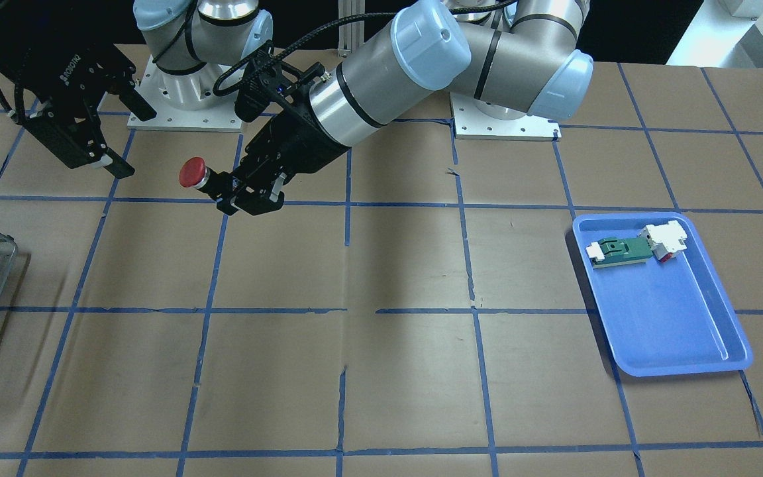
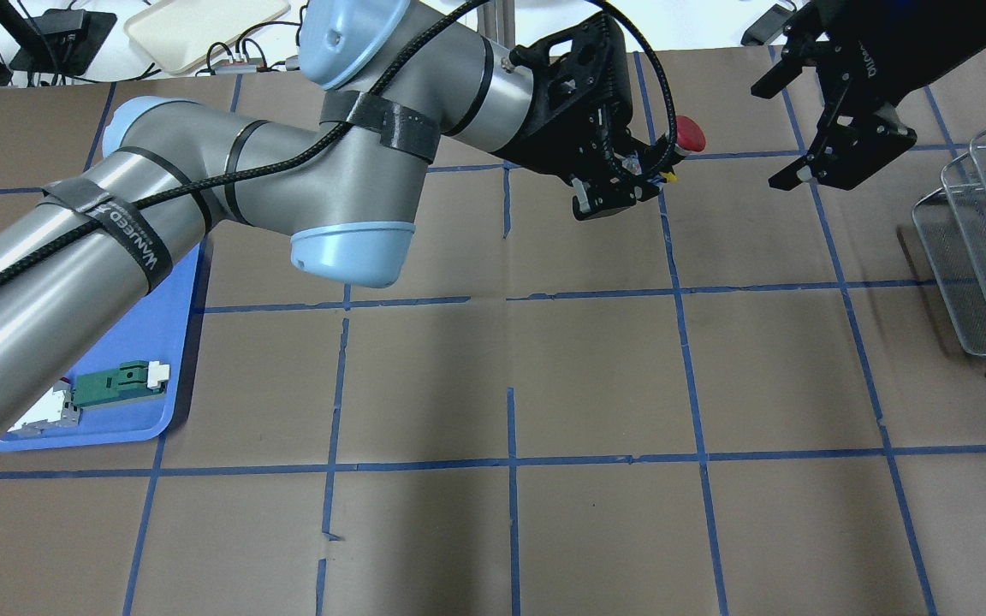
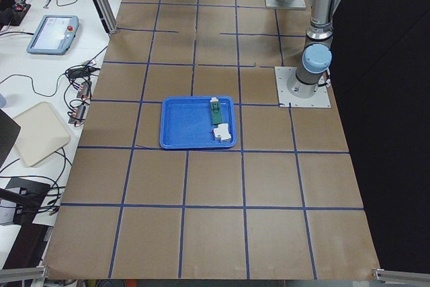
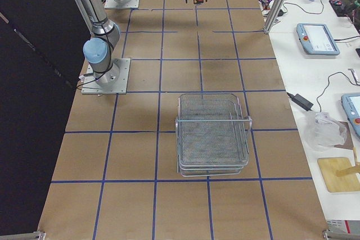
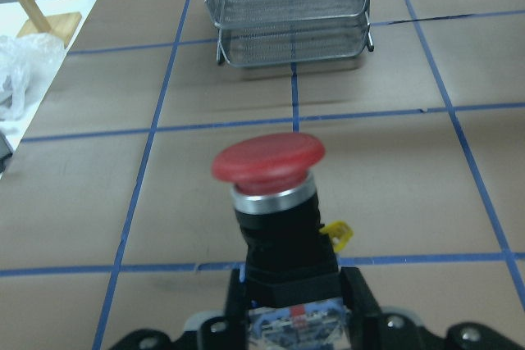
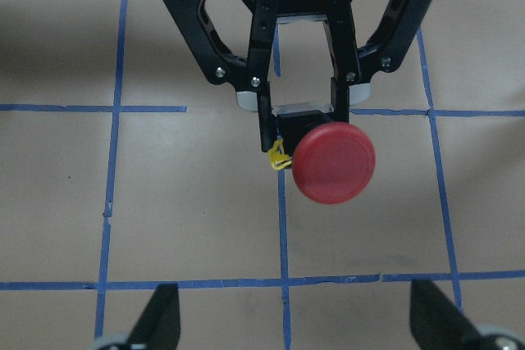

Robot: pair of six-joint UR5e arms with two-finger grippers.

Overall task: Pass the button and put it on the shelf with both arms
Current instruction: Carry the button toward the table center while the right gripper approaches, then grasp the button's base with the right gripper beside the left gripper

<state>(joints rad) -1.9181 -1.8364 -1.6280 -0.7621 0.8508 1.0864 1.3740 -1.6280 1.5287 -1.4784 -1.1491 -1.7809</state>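
There it was: our left gripper (image 1: 236,192) was pinched on the button (image 1: 193,173). Its fingers were clamped on the black body by the clear end block, so the red mushroom head stuck out past the fingertips with nothing on it. We had the button up off the table, touching nothing but that grip.

Just ahead of the red head hung our right gripper (image 2: 767,137), fingers spread wide, nothing between them, apart from the button. From the right wrist, the head sat a little off the middle of that spread.

We judged this the hand-over, not yet made. To do it well, we needed to square the right gripper on the button first. It should then come in over the head and close on the silvery collar or the bare black neck ahead of the left fingertips, since the domed cap looked likely to slip. The left should release only once the right had a firm hold.

Beyond the right gripper, well apart, stood the wire shelf (image 2: 972,248).
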